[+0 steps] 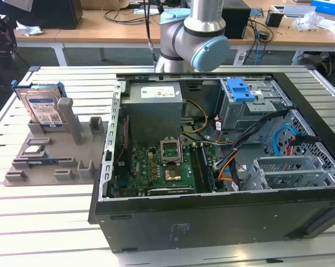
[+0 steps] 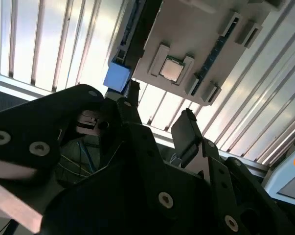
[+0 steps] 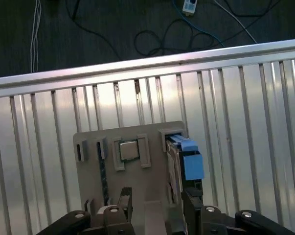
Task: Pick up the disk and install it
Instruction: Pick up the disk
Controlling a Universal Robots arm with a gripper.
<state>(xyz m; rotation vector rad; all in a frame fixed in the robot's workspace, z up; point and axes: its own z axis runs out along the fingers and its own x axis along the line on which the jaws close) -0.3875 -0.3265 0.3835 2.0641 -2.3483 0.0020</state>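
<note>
**Q:** Where does the disk (image 1: 43,105) sit?
**A:** Upright in the grey holder (image 1: 73,158) on the slatted table (image 1: 45,222), at the exterior view's left, beside the open computer case (image 1: 211,222).
**Q:** And the gripper (image 3: 158,200)?
**A:** In the first wrist view its 2 fingers (image 3: 192,208) stand apart, gripping nothing, near the disk's blue bracket (image 3: 191,164).

Bright, even light covers the slatted metal worktop (image 1: 50,217) in the exterior view, while the open computer case (image 1: 211,228) holds soft shade inside. In both wrist views, glare washes the worktop's slats near white, and the gripper (image 2: 159,107) (image 3: 158,196) with its black jaws sits in deep shadow, almost a silhouette.
</note>
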